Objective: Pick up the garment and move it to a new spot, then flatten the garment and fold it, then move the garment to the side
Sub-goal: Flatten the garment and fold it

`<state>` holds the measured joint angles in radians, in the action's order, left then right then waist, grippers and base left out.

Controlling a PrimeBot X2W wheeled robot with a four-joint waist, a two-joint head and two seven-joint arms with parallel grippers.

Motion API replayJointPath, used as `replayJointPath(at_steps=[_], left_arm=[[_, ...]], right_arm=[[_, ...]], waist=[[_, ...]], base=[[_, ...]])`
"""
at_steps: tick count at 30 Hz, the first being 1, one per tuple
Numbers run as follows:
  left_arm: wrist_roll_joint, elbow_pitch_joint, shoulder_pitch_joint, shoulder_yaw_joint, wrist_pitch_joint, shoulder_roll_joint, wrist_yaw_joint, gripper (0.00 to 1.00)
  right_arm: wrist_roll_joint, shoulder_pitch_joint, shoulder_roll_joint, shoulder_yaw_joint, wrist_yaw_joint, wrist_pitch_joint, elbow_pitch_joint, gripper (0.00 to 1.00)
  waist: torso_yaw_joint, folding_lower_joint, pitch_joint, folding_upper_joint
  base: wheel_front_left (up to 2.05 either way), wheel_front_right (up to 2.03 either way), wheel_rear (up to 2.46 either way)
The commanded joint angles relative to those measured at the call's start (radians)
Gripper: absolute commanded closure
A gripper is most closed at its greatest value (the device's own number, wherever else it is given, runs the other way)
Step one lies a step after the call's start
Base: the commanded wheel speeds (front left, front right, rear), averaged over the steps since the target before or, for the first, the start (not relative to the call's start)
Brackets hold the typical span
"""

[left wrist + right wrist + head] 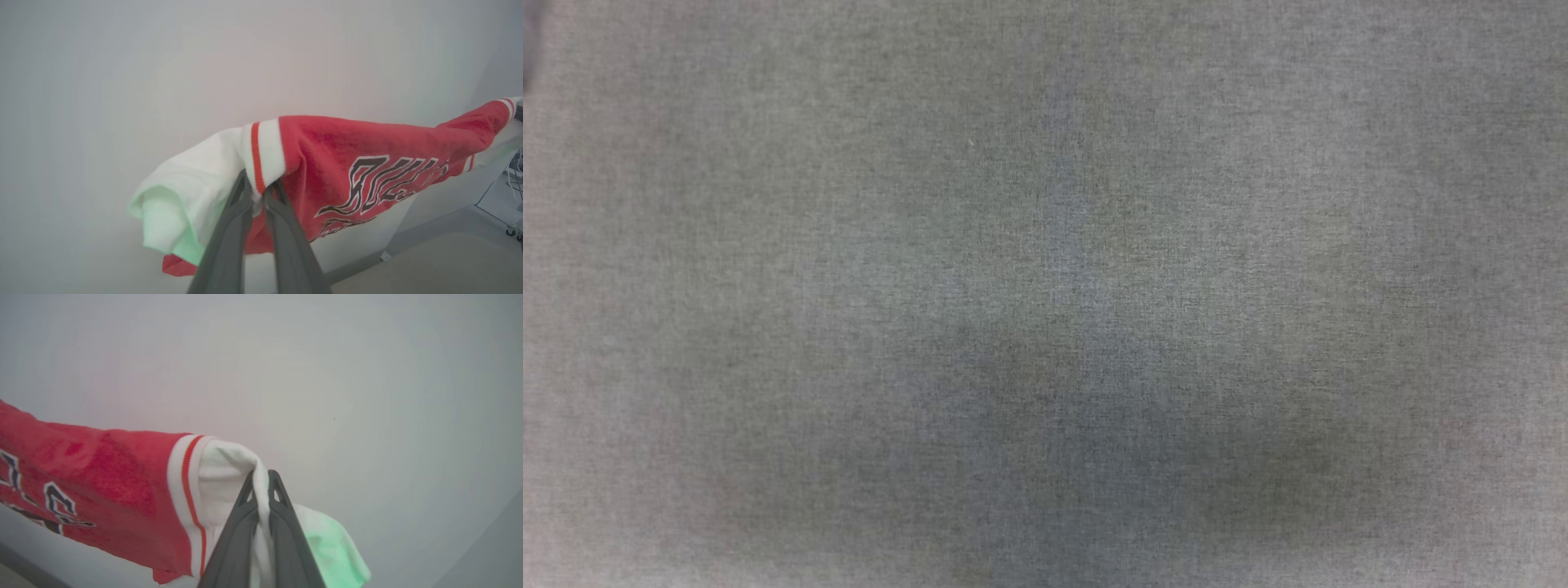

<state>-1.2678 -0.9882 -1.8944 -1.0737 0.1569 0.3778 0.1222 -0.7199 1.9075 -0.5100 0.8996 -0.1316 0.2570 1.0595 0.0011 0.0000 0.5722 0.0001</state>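
Left gripper [258, 185] clamped on garment [327, 163] near striped trim; right gripper [261, 477] pinching white sleeve.

Looks like a lab or test room.
Plain white walls [122, 81], smooth grey floor [445, 220], darker skirting strip [351, 267] where they meet. Off to one side is a white equipment cart [500, 204] on small casters [508, 232] with loose cables [515, 173] hanging on it. Work surface is covered in flat grey woven cloth [1045, 294]. Functional fit-out, nothing domestic.
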Motion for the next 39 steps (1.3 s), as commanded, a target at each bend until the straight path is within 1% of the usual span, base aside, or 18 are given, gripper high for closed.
replayJointPath(at_steps=[1, 2, 4, 6, 7, 10, 12, 15, 16, 17, 21, 25, 28, 31, 35, 39], left_arm=[[-0.014, -0.009, 0.055, -0.010, -0.006, 0.015, 0.006, 1.00], [-0.014, -0.009, 0.055, -0.010, -0.006, 0.015, 0.006, 1.00], [-0.025, 0.023, 0.131, -0.033, -0.020, 0.021, 0.008, 1.00], [-0.038, 0.095, 0.215, -0.071, -0.039, 0.046, 0.009, 1.00], [-0.054, 0.138, 0.256, -0.084, -0.047, 0.068, 0.009, 1.00], [-0.088, 0.261, 0.373, -0.125, -0.054, 0.137, 0.008, 1.00], [-0.088, 0.320, 0.436, -0.147, -0.043, 0.178, 0.008, 1.00], [-0.094, 0.410, 0.521, -0.170, -0.023, 0.220, 0.008, 1.00], [-0.096, 0.463, 0.571, -0.179, -0.006, 0.248, 0.009, 1.00], [-0.096, 0.463, 0.571, -0.179, -0.006, 0.248, 0.009, 1.00], [-0.071, 0.566, 0.671, -0.196, 0.012, 0.300, 0.009, 1.00], [-0.052, 0.659, 0.768, -0.203, 0.028, 0.358, 0.009, 1.00], [-0.034, 0.718, 0.842, -0.205, 0.050, 0.405, 0.009, 1.00], [-0.003, 0.761, 0.920, -0.207, 0.067, 0.447, 0.009, 1.00], [0.011, 0.828, 1.023, -0.207, 0.085, 0.494, 0.009, 1.00], [0.034, 0.892, 1.108, -0.208, 0.096, 0.536, 0.005, 1.00]], right_arm=[[-0.008, -0.069, -0.006, 0.025, 0.002, 0.005, -0.016, 1.00], [-0.008, -0.069, -0.006, 0.025, 0.002, 0.005, -0.016, 1.00], [-0.034, -0.138, -0.024, 0.055, 0.002, -0.002, -0.056, 1.00], [-0.063, -0.214, -0.062, 0.092, 0.002, -0.019, -0.111, 1.00], [-0.079, -0.253, -0.082, 0.109, 0.002, -0.029, -0.145, 1.00], [-0.136, -0.359, -0.149, 0.158, 0.002, -0.061, -0.267, 1.00], [-0.177, -0.423, -0.205, 0.180, 0.002, -0.084, -0.354, 1.00], [-0.215, -0.515, -0.288, 0.198, 0.002, -0.115, -0.478, 1.00], [-0.240, -0.581, -0.336, 0.210, 0.002, -0.142, -0.566, 1.00], [-0.240, -0.581, -0.336, 0.210, 0.002, -0.142, -0.566, 1.00], [-0.296, -0.715, -0.444, 0.209, 0.002, -0.197, -0.745, 1.00], [-0.344, -0.850, -0.527, 0.188, 0.002, -0.243, -0.890, 1.00], [-0.367, -0.947, -0.581, 0.175, 0.002, -0.269, -0.975, 1.00], [-0.390, -1.042, -0.621, 0.162, 0.002, -0.290, -1.042, 1.00], [-0.415, -1.158, -0.673, 0.151, 0.002, -0.311, -1.117, 1.00], [-0.425, -1.261, -0.709, 0.137, 0.002, -0.325, -1.186, 1.00]], waist=[[-0.001, 0.0000, -0.009, -0.0001], [-0.001, 0.0000, -0.009, -0.0001], [-0.002, 0.0000, -0.015, -0.0001], [-0.002, 0.0000, -0.019, -0.0001], [-0.003, 0.0000, -0.021, -0.0001], [-0.003, 0.0000, -0.027, -0.0001], [-0.002, 0.0000, -0.033, -0.0001], [0.000, 0.0000, -0.046, -0.0001], [0.004, 0.0000, -0.057, -0.0001], [0.004, 0.0000, -0.057, -0.0001], [0.004, 0.0000, -0.079, -0.0001], [-0.004, 0.0000, -0.097, -0.0001], [-0.009, 0.0000, -0.107, -0.0001], [-0.011, 0.0000, -0.116, -0.0001], [-0.009, 0.0000, -0.130, -0.0001], [-0.006, 0.0000, -0.141, -0.0001]], base=[[0.00, 0.00, 0.00], [0.00, 0.00, 0.00], [0.00, 0.00, 0.00], [0.00, 0.00, 0.00], [0.00, 0.00, 0.00], [0.00, 0.00, 0.00], [0.00, 0.00, 0.00], [0.00, 0.00, 0.00], [0.00, 0.00, 0.00], [0.00, 0.00, 0.00], [0.00, 0.00, 0.00], [0.00, 0.00, 0.00], [0.00, 0.00, 0.00], [0.00, 0.00, 0.00], [0.00, 0.00, 0.00], [0.00, 0.00, 0.00]])
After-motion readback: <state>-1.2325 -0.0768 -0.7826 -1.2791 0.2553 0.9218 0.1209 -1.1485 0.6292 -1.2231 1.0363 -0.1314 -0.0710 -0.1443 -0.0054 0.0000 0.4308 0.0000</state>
